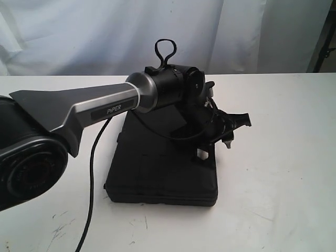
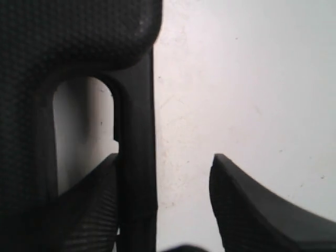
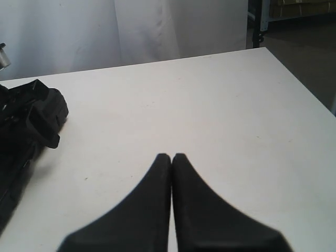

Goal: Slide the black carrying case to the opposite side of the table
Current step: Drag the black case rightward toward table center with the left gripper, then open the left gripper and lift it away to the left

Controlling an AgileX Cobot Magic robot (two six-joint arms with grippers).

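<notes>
The black carrying case (image 1: pixel 157 168) lies flat on the white table (image 1: pixel 283 157), left of the middle. My left arm reaches over it, and the left gripper (image 1: pixel 218 139) is down at the case's right edge. In the left wrist view the left gripper (image 2: pixel 166 156) is open and straddles the case's handle bar (image 2: pixel 137 157). One finger (image 2: pixel 89 205) sits in the handle opening. The other finger (image 2: pixel 247 210) is outside over bare table, with a gap to the bar. My right gripper (image 3: pixel 171 156) is shut on nothing, high over the table (image 3: pixel 184 105), well away from the case (image 3: pixel 10 184).
A black cable (image 1: pixel 92 184) hangs from the left arm onto the table beside the case. A white curtain (image 1: pixel 105 31) backs the far table edge. In the right wrist view the table's side edge (image 3: pixel 299 84) drops to dark floor.
</notes>
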